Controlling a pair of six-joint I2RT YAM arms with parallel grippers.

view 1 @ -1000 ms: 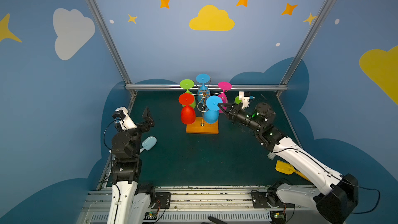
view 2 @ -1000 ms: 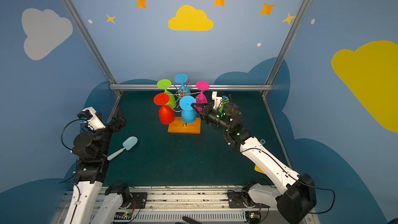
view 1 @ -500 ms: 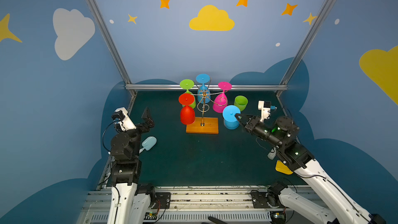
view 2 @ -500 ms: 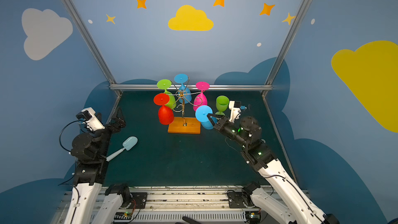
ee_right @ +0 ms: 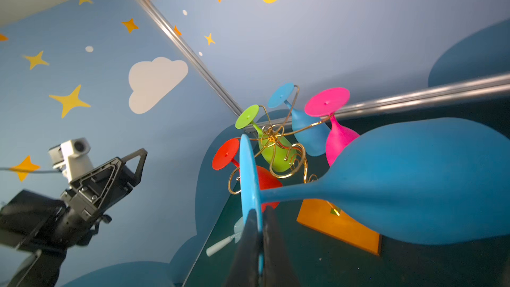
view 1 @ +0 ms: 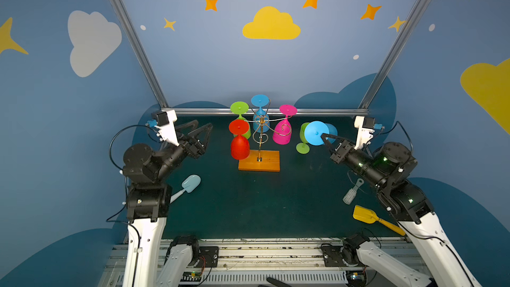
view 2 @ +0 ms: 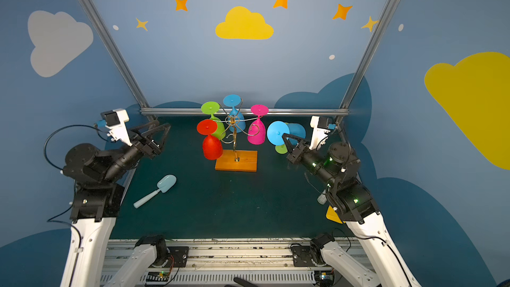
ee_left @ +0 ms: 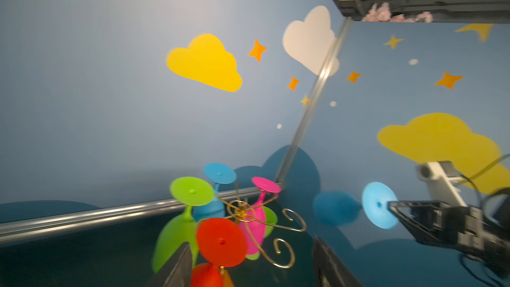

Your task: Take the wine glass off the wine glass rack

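At centre frame in a top view, the rack [view 1: 265, 162] is standing upright. Right of it, off its arms, the glass [view 1: 314, 133] is lying sideways in air, the right claw [view 1: 322, 136] clamping its foot. At mid-left the left claw [view 1: 204, 124] is hovering, jaws apart.

Both top views look down from high in front over the whole dark green bench [view 1: 248, 202]. The wrist views sit low, tilted upward, sharing the thin gold wire rack [ee_left: 242, 212] from opposite sides.
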